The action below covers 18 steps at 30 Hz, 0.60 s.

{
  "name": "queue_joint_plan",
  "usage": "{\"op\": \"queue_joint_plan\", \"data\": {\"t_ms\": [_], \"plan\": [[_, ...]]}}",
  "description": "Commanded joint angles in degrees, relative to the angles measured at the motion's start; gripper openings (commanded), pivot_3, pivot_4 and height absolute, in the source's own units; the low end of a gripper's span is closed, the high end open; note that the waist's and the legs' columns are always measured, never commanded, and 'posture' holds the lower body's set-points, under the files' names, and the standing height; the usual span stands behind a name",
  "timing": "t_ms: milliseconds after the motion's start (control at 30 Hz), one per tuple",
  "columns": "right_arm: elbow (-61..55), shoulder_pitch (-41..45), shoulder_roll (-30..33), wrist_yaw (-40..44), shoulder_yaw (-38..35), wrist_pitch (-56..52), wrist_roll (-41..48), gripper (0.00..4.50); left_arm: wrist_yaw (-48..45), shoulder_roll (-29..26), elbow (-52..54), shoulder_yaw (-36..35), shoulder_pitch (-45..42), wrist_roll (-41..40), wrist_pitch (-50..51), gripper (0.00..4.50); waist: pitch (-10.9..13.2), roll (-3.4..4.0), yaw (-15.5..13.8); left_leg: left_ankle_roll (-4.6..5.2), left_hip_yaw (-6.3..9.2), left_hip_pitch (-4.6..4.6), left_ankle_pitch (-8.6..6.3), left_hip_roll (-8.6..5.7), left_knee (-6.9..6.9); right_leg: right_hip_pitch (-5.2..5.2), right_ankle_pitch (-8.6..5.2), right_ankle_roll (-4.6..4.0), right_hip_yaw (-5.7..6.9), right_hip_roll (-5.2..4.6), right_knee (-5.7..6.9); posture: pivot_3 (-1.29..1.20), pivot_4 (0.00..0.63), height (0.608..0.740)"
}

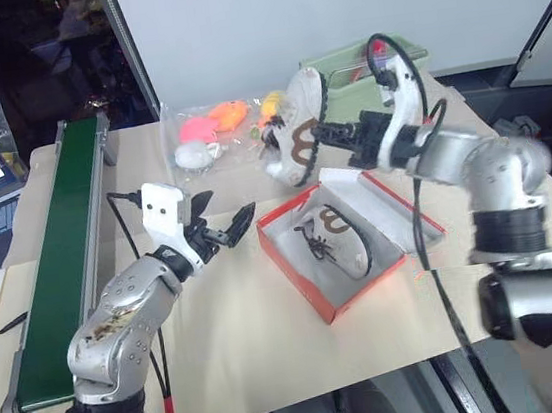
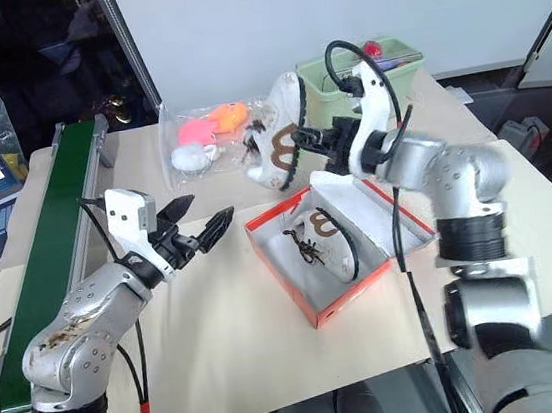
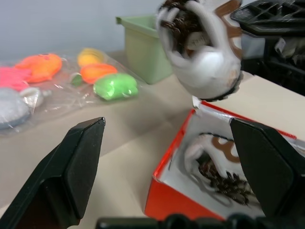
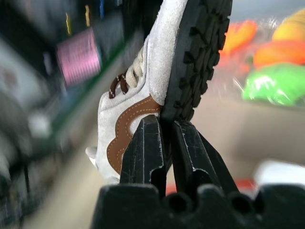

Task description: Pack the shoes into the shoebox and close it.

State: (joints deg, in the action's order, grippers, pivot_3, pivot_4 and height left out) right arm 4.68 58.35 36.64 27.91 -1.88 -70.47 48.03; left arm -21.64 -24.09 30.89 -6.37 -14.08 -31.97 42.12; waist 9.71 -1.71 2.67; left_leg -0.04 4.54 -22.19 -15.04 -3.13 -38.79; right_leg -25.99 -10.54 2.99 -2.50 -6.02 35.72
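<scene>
Matt suede-like sneaker [image 4: 143, 90], lugged rubber sole; cardboard shoebox [image 1: 311, 288].

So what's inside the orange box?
One off-white sneaker lies on its side in the shoebox, dark laces spilling out. The box floor under it is hidden. The other sneaker is up in the air, pinched by the right gripper.

The shoebox [image 1: 319, 297] is orange-red outside and white inside. The shoe [image 1: 334, 230] in it is off-white with a brown curly mark and dark laces; the held shoe [image 1: 295, 129] is coloured the same, with a black treaded sole. The bin [image 1: 356, 81] is pale green. The toys [image 1: 213, 123] in clear wrap are pink, orange, yellow, green and white. The belt [image 1: 56, 264] is dark green, the table [image 1: 243, 351] pale beige, and both grippers' fingers [image 1: 233, 227] black.
</scene>
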Motion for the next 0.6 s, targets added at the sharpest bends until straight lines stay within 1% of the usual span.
{"op": "queue_joint_plan", "data": {"t_ms": [33,100,200,400,600], "plan": [[-1.6,6.0,4.4,9.9,5.4,-8.7,2.3,0.00,-7.6,-4.7,1.9,2.9,2.8,2.0,-5.4,4.47,0.0,0.00,0.1,0.02,-0.03,0.02,-0.01,0.02,-0.02,0.01,0.00,-0.01,-0.01,0.01,-0.11,0.00,0.150,0.740],[1.6,9.8,5.1,13.4,7.8,-14.5,3.0,0.00,-11.6,-7.5,2.0,3.7,4.5,1.8,-7.0,4.47,0.0,0.00,0.2,0.02,-0.07,0.08,-0.01,0.05,-0.01,0.07,-0.01,-0.02,-0.03,0.03,-0.23,0.00,0.150,0.740],[3.9,12.0,5.3,17.0,11.3,-17.7,1.9,0.00,-14.5,-9.2,1.7,4.2,5.6,1.9,-8.6,4.47,0.0,0.00,-0.2,0.03,-0.07,0.10,-0.02,0.06,-0.03,0.15,0.00,-0.04,-0.02,0.03,-0.29,0.00,0.150,0.740],[4.3,10.8,8.3,25.6,22.1,-14.0,-3.3,0.00,-15.8,-9.4,1.6,5.1,5.5,2.3,-9.6,4.47,0.0,0.00,-0.9,0.08,-0.01,-0.05,-0.05,0.01,-0.08,0.16,0.02,-0.02,0.08,-0.05,-0.48,0.00,0.150,0.740],[9.0,13.8,10.5,33.8,28.2,-8.5,-9.6,0.00,-14.6,-8.5,3.1,5.5,6.7,1.9,-8.7,4.47,0.0,0.00,-1.2,0.10,-0.03,-0.10,-0.06,0.00,-0.09,0.04,0.06,-0.04,0.08,-0.07,-0.48,0.00,0.150,0.740]]}}
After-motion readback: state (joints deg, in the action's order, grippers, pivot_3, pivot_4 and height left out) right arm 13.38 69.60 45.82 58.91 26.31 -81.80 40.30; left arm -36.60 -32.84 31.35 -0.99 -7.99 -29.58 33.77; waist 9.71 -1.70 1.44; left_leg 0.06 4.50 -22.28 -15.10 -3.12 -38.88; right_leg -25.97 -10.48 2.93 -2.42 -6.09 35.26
